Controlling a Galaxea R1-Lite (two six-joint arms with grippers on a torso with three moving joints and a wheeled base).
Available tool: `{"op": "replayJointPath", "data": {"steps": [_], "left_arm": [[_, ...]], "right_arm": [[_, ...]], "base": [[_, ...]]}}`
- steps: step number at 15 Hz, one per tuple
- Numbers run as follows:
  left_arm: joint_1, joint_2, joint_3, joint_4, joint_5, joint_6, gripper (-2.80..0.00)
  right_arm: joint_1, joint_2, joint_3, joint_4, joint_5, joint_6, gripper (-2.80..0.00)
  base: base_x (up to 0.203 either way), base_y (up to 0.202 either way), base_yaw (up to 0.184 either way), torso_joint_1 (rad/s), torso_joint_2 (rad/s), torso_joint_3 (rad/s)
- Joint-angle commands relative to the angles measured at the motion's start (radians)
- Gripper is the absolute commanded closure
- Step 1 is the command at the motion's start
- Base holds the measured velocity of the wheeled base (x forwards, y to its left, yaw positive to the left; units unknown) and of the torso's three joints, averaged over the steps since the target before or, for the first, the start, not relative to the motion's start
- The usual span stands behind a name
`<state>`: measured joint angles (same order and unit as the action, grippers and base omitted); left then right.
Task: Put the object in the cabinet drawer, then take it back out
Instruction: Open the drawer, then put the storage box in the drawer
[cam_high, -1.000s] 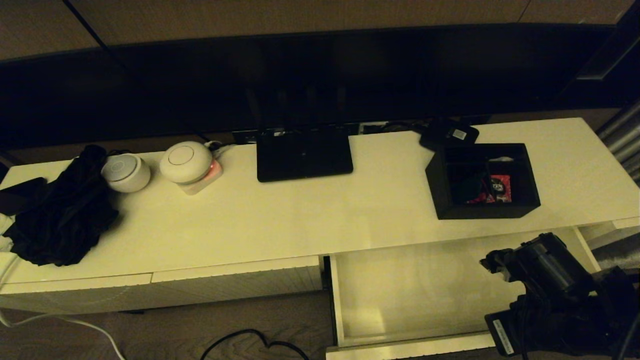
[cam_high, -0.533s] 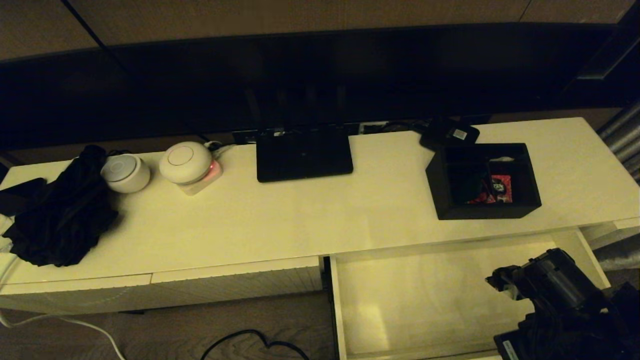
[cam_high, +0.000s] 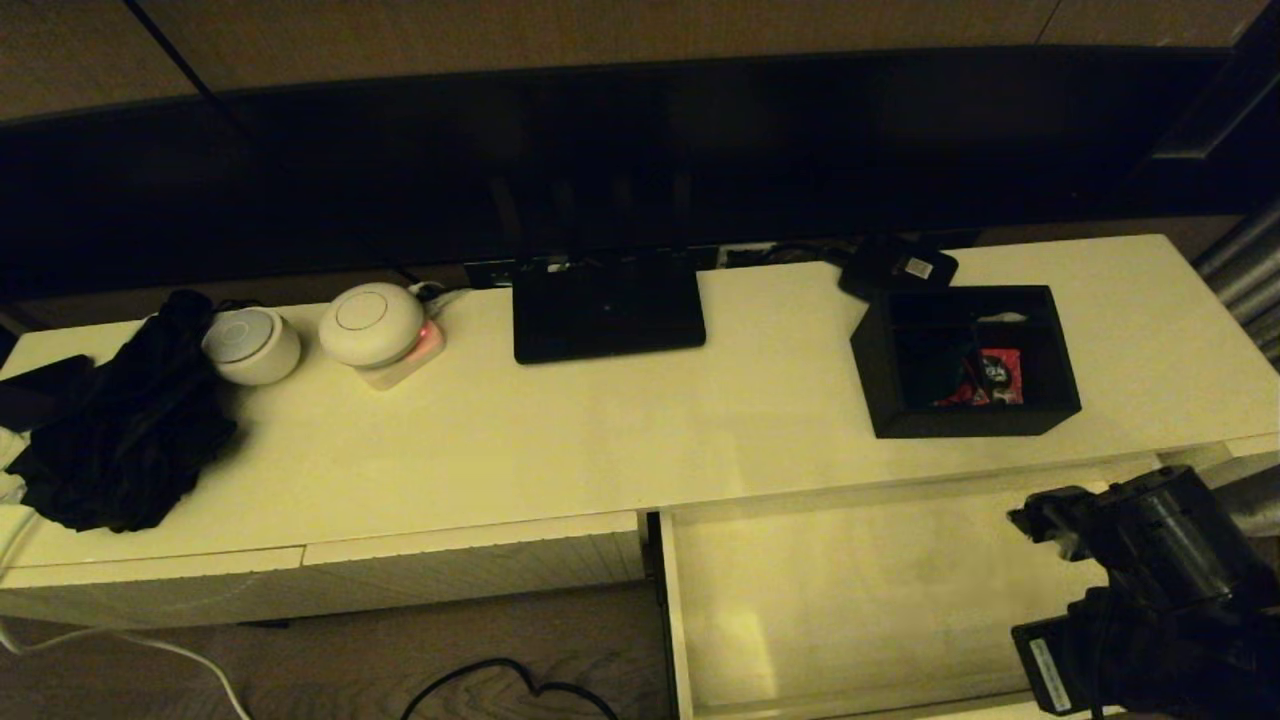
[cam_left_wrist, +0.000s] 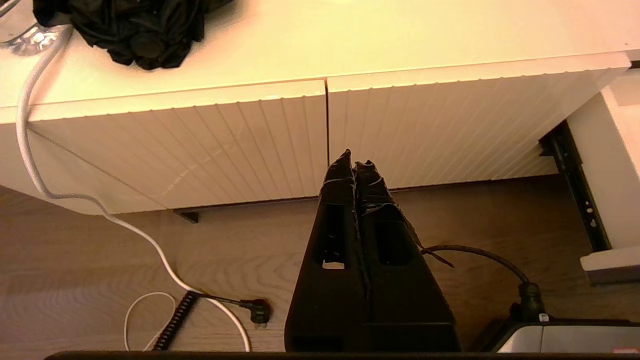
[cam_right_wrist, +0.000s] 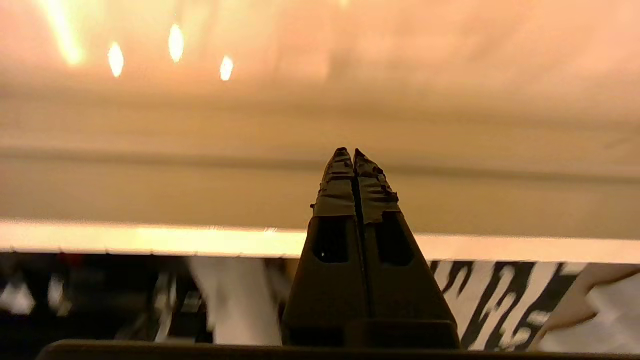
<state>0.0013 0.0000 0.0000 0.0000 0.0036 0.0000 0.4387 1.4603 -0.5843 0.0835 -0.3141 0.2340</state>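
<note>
So far the black box with dividers and red packets (cam_high: 965, 362) sits on the cream desk (cam_high: 600, 430), just behind the wide, pulled-out cream drawer (cam_high: 860, 590), which has nothing in it; putting the box in and taking it out are both left to do. Over the drawer's right end, the right hand (cam_high: 1040, 524) has its fingers pressed together, holding nothing. Down by the closed ribbed drawer fronts (cam_left_wrist: 310, 135), the left hand (cam_left_wrist: 355, 165) is closed too, and the head view does not show it.

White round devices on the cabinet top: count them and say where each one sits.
2. One white round device sits beside the black cloth; the other is just to its right, near the router. Others may be hidden.
</note>
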Motion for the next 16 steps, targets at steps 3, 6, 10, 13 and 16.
{"op": "replayJointPath", "data": {"steps": [3,6,10,13,16], "left_arm": [[0.0,0.0,0.003,0.0,0.001,0.0,0.0],[0.0,0.0,0.003,0.0,0.001,0.0,0.0],[0.0,0.0,0.003,0.0,0.001,0.0,0.0],[0.0,0.0,0.003,0.0,0.001,0.0,0.0],[0.0,0.0,0.003,0.0,0.001,0.0,0.0]], "right_arm": [[0.003,-0.218,-0.122,0.071,-0.035,-0.078,0.0],[-0.021,-0.295,-0.258,0.292,-0.038,-0.094,0.0],[-0.06,-0.227,-0.384,0.317,-0.036,-0.094,-2.8],[-0.067,-0.122,-0.498,0.317,-0.037,-0.084,-2.8],[-0.072,-0.007,-0.607,0.318,-0.038,0.002,-2.8]], "base": [[0.0,0.0,0.0,0.0,0.0,0.0],[0.0,0.0,0.0,0.0,0.0,0.0],[0.0,0.0,0.0,0.0,0.0,0.0],[0.0,0.0,0.0,0.0,0.0,0.0],[0.0,0.0,0.0,0.0,0.0,0.0]]}}
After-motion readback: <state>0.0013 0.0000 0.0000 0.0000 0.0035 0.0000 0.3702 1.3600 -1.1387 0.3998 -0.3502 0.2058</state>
